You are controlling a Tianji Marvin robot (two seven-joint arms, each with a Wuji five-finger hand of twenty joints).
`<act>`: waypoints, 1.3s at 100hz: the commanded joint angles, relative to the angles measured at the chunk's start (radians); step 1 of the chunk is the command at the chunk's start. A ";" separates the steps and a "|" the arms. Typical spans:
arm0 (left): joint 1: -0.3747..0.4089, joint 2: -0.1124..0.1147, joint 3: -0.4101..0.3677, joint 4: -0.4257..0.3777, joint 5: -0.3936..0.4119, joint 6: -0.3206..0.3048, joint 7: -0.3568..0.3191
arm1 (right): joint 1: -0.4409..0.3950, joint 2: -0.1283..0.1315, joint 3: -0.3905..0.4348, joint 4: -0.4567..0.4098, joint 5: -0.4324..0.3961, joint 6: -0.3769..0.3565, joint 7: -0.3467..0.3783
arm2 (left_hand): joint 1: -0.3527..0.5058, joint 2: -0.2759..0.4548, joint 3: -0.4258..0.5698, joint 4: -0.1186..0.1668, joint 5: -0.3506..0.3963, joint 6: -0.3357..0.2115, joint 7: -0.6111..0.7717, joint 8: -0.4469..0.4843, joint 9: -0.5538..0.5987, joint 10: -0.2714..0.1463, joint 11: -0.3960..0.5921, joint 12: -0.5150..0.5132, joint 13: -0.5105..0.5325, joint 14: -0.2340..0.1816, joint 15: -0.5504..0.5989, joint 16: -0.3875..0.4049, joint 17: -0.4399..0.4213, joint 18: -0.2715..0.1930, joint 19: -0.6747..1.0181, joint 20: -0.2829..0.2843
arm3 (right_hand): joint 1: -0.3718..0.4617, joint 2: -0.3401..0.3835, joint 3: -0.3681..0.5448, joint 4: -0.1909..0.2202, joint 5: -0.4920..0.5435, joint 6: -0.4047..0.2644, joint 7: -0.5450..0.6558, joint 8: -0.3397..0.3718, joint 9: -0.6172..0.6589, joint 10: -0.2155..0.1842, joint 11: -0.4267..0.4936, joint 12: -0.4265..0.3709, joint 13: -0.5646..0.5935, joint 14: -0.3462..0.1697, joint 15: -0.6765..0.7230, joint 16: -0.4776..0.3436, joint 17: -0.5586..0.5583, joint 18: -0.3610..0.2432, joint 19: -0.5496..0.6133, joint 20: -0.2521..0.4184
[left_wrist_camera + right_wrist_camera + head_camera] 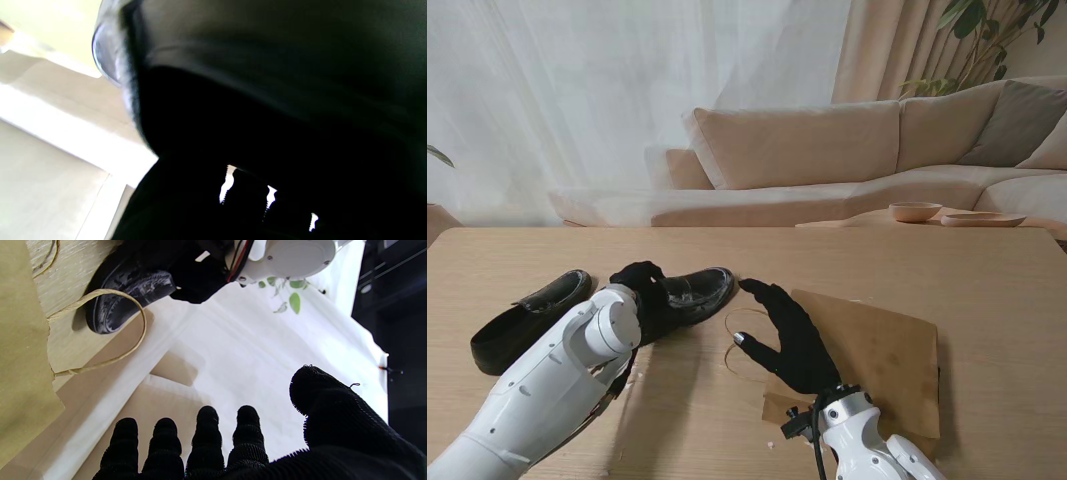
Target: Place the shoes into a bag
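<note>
Two black leather shoes lie on the pale wood-grain bench [987,270], both glossy and low-cut. We see the left shoe [527,318] lying free at the left, its long axis running from near-left to far-right. Just to its right sits the right shoe [695,291], its scuffed, rounded toe pointing right toward the bag; its heel end is hidden under the left hand [642,292]. That black-gloved hand sits on the shoe's back half with its fingers curled over it, and it is still closing, though we cannot see the grip itself. From the left wrist we get almost nothing: a dark, blurred mass fills most of the view, with bright background open at the left and slivers of light between the fingers [253,200].

To the right, a flat brown paper bag [877,365] lies on the bench, matte and creased, its mouth edge facing left toward the shoes. Its twisted paper handle [133,310] loops out across the wood, and from the right wrist the loop arcs just beside the shoe's toe. We see the right hand [795,338], knit-gloved in black, resting over the bag's left part, fingers apart and stretched forward, thumb out to the side, holding nothing. The bag's near edge is cut off behind the right arm.
</note>
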 commanded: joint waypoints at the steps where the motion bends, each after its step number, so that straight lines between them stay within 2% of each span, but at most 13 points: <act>1: 0.024 0.009 -0.023 -0.055 -0.010 -0.004 -0.013 | -0.003 -0.008 -0.005 -0.003 0.000 0.003 0.016 | 0.102 0.101 0.101 0.001 0.125 0.038 0.264 0.145 0.058 -0.014 0.158 0.080 -0.005 0.042 0.073 -0.014 0.009 0.042 0.033 0.048 | 0.002 0.006 -0.017 -0.028 0.008 -0.029 0.004 0.019 -0.019 -0.030 0.022 0.007 -0.005 -0.022 0.007 0.007 0.002 -0.009 0.009 0.014; 20: 0.140 0.035 -0.140 -0.198 0.023 -0.027 -0.047 | 0.000 -0.007 -0.009 0.000 0.000 0.003 0.020 | 0.112 0.090 0.110 -0.005 0.109 0.065 0.281 0.185 0.079 -0.011 0.166 0.086 0.013 0.058 0.103 -0.024 0.024 0.058 0.043 0.077 | 0.001 0.007 -0.018 -0.028 0.007 -0.029 0.004 0.020 -0.019 -0.029 0.020 0.006 -0.005 -0.023 0.007 0.006 0.001 -0.011 0.009 0.014; 37: 0.277 0.065 -0.266 -0.325 0.122 -0.064 -0.094 | 0.004 -0.006 -0.014 0.002 -0.001 0.002 0.024 | 0.110 0.094 0.106 -0.007 0.099 0.059 0.300 0.199 0.085 -0.029 0.172 0.087 0.023 0.049 0.112 -0.030 0.043 0.062 0.049 0.090 | 0.000 0.008 -0.019 -0.028 0.005 -0.027 0.004 0.020 -0.020 -0.030 0.017 0.004 -0.006 -0.023 0.005 0.006 0.000 -0.010 0.009 0.015; 48: 0.371 0.067 -0.359 -0.378 0.150 -0.116 -0.080 | 0.006 -0.005 -0.018 0.003 -0.001 -0.001 0.026 | 0.110 0.096 0.111 -0.006 0.099 0.064 0.314 0.209 0.086 -0.029 0.180 0.094 0.023 0.058 0.117 -0.030 0.047 0.067 0.052 0.099 | -0.003 0.009 -0.020 -0.029 0.003 -0.027 0.003 0.020 -0.020 -0.030 0.014 0.003 -0.006 -0.024 0.004 0.005 0.000 -0.011 0.009 0.015; 64: 0.487 0.061 -0.474 -0.424 0.177 -0.183 -0.020 | 0.006 -0.005 -0.025 0.002 -0.009 -0.006 0.022 | 0.108 0.092 0.121 -0.006 0.101 0.069 0.322 0.220 0.095 -0.028 0.184 0.103 0.029 0.066 0.124 -0.029 0.057 0.076 0.057 0.114 | -0.004 0.009 -0.021 -0.030 0.003 -0.026 0.003 0.021 -0.019 -0.029 0.012 0.001 -0.007 -0.023 0.003 0.005 0.000 -0.010 0.010 0.015; 80: 0.586 0.053 -0.557 -0.452 0.208 -0.229 0.044 | 0.005 -0.005 -0.028 -0.001 -0.016 -0.005 0.019 | 0.104 0.090 0.129 -0.006 0.104 0.067 0.324 0.230 0.102 -0.030 0.184 0.113 0.037 0.069 0.131 -0.026 0.065 0.080 0.061 0.127 | -0.004 0.009 -0.021 -0.030 0.002 -0.025 0.002 0.021 -0.020 -0.029 0.009 0.000 -0.008 -0.023 0.000 0.004 -0.001 -0.011 0.009 0.015; 94: 0.631 0.044 -0.596 -0.449 0.214 -0.256 0.091 | 0.008 -0.004 -0.035 -0.002 -0.021 -0.005 0.020 | 0.101 0.088 0.135 -0.007 0.106 0.067 0.322 0.233 0.105 -0.030 0.181 0.117 0.038 0.070 0.131 -0.025 0.065 0.081 0.060 0.132 | -0.005 0.011 -0.021 -0.030 0.000 -0.023 0.001 0.021 -0.021 -0.030 0.006 -0.002 -0.008 -0.024 -0.001 0.004 -0.001 -0.012 0.009 0.016; 114: 0.641 0.032 -0.610 -0.415 0.184 -0.319 0.157 | 0.009 -0.003 -0.041 -0.004 -0.028 -0.006 0.021 | 0.101 0.086 0.141 -0.008 0.109 0.071 0.318 0.237 0.104 -0.027 0.178 0.122 0.030 0.071 0.129 -0.024 0.059 0.080 0.057 0.137 | -0.006 0.012 -0.022 -0.031 -0.002 -0.023 0.001 0.022 -0.021 -0.031 0.002 -0.003 -0.008 -0.024 -0.003 0.005 -0.001 -0.011 0.010 0.016; 130: 0.630 0.027 -0.612 -0.393 0.194 -0.335 0.197 | 0.008 -0.002 -0.040 -0.006 -0.027 -0.003 0.023 | 0.098 0.089 0.141 -0.008 0.107 0.066 0.320 0.242 0.100 -0.029 0.182 0.129 0.027 0.067 0.134 -0.020 0.057 0.077 0.057 0.141 | -0.006 0.012 -0.022 -0.031 -0.003 -0.024 0.000 0.022 -0.021 -0.029 -0.001 -0.005 -0.008 -0.025 -0.004 0.005 -0.001 -0.012 0.010 0.016</act>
